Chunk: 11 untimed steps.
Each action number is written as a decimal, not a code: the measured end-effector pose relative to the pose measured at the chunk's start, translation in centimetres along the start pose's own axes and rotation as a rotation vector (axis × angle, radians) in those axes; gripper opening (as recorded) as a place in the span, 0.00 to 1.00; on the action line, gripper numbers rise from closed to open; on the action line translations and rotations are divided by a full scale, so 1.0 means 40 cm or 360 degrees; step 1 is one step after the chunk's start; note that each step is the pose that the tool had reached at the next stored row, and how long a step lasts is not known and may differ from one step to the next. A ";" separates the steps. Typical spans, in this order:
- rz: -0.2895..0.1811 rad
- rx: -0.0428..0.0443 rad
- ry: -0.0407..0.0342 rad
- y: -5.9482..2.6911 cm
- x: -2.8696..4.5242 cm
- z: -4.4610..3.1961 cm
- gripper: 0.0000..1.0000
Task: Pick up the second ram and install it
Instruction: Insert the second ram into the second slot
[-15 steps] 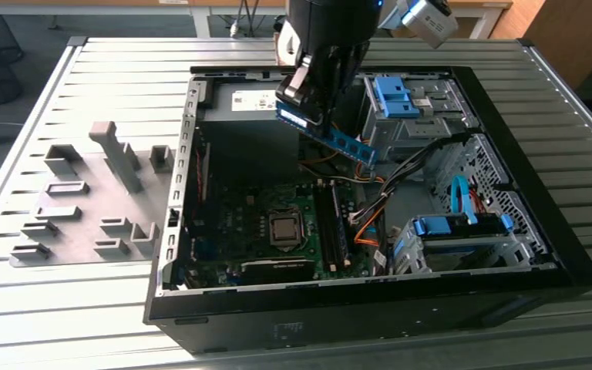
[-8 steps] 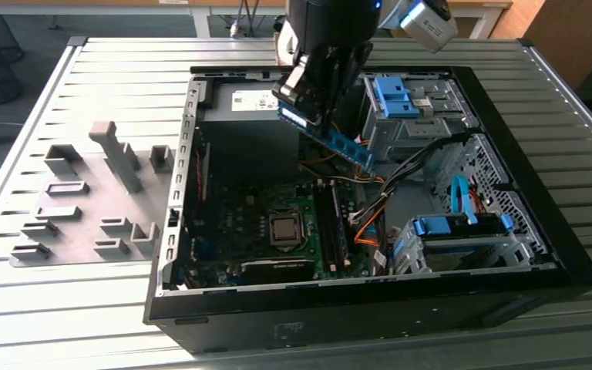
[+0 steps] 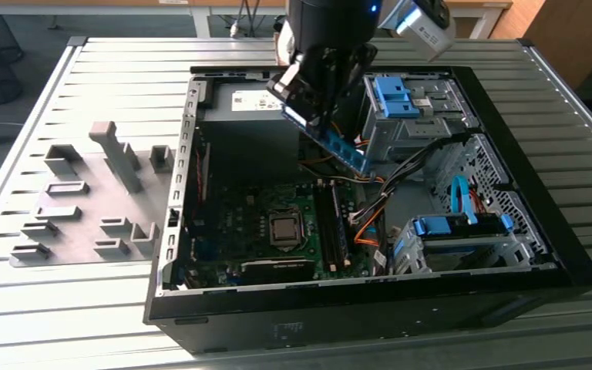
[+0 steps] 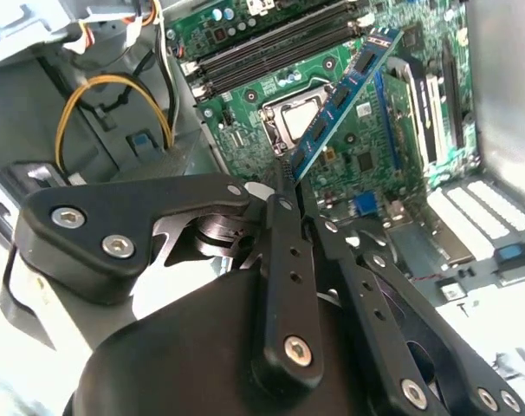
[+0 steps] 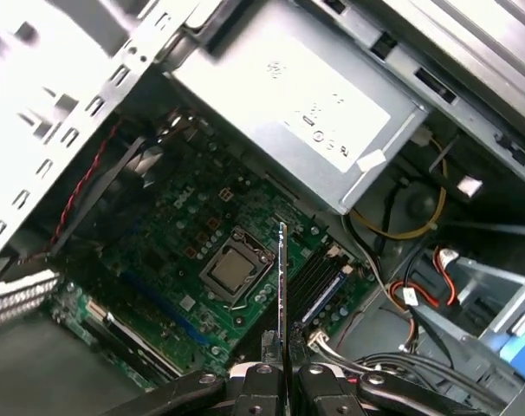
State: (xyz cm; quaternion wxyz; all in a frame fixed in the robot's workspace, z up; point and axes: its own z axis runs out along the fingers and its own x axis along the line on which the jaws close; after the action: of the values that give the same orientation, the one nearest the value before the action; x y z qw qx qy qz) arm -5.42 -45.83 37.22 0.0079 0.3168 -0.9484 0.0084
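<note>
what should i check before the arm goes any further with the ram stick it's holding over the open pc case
1. Grip: hand shut on the second ram, held near its middle. Ok.
2. Stick off the board: in the exterior view the second ram hangs above the motherboard, touching nothing. Ok.
3. Stick straight in the grip: edge-on between the fingers in the first wrist view, no visible tilt. Ok.
4. Slots reachable: black RAM slots sit beside the CPU socket, uncovered. Ok.
5. Slot latches open: cannot tell.
6. Orange cables lie close beside the slots; clearance cannot tell.
</note>
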 end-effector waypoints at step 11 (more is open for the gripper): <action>0.0317 -0.0005 0.0004 0.000 0.000 0.005 0.14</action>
State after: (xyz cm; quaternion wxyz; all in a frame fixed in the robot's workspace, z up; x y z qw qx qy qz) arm -5.42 -45.84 37.02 0.0089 0.2210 -0.9752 0.0080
